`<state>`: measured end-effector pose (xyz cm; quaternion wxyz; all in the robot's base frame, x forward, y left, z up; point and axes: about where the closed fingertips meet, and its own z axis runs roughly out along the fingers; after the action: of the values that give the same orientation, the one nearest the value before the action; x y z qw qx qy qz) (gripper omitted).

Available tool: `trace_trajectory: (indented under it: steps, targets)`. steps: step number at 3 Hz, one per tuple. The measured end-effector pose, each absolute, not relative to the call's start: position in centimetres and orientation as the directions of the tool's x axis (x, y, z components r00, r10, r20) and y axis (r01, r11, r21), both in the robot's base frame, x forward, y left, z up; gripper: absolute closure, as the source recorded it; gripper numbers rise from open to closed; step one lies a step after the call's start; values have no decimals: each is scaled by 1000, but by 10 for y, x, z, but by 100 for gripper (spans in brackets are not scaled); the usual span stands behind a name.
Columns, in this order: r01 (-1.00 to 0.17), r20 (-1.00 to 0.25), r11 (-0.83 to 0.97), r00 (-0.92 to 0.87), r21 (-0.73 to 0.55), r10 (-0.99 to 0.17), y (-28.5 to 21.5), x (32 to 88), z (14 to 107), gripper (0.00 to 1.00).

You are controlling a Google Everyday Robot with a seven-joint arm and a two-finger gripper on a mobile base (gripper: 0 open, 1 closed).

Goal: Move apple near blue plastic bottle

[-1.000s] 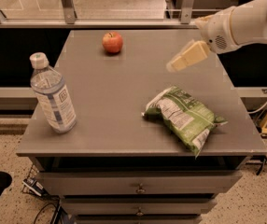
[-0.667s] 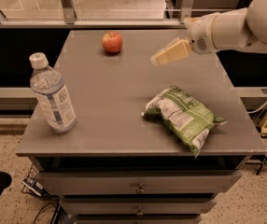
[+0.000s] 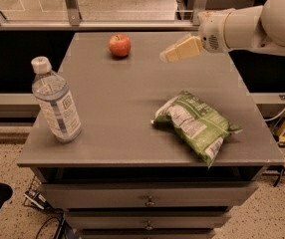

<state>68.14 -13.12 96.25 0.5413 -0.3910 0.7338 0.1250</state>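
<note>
A small red apple (image 3: 119,45) sits near the far edge of the grey table top (image 3: 132,113). The blue plastic bottle (image 3: 56,101), clear with a white cap and a blue-and-white label, stands upright at the table's left front. My gripper (image 3: 172,53), with cream-coloured fingers on a white arm, hovers over the table's far right and points left toward the apple. It is about a hand's width to the right of the apple and holds nothing that I can see.
A green-and-white chip bag (image 3: 197,123) lies on the right front of the table. Drawers (image 3: 147,198) sit under the top. A railing (image 3: 72,4) runs behind the table's far edge. Cables lie on the floor at the lower left.
My gripper has moved left across the far right of the table, toward the apple. The apple, the bottle and the chip bag have stayed in place.
</note>
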Motion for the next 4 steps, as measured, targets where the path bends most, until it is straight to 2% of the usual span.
trace_trajectory:
  steps: [1, 2, 4]
  targets:
    - [-713, -887, 661, -122, -235, -446, -115, 702, 944, 0]
    - [-731, -880, 649, -144, -213, -452, -80, 748, 906, 0]
    - [-779, -911, 612, -145, -136, -387, -13, 813, 852, 0]
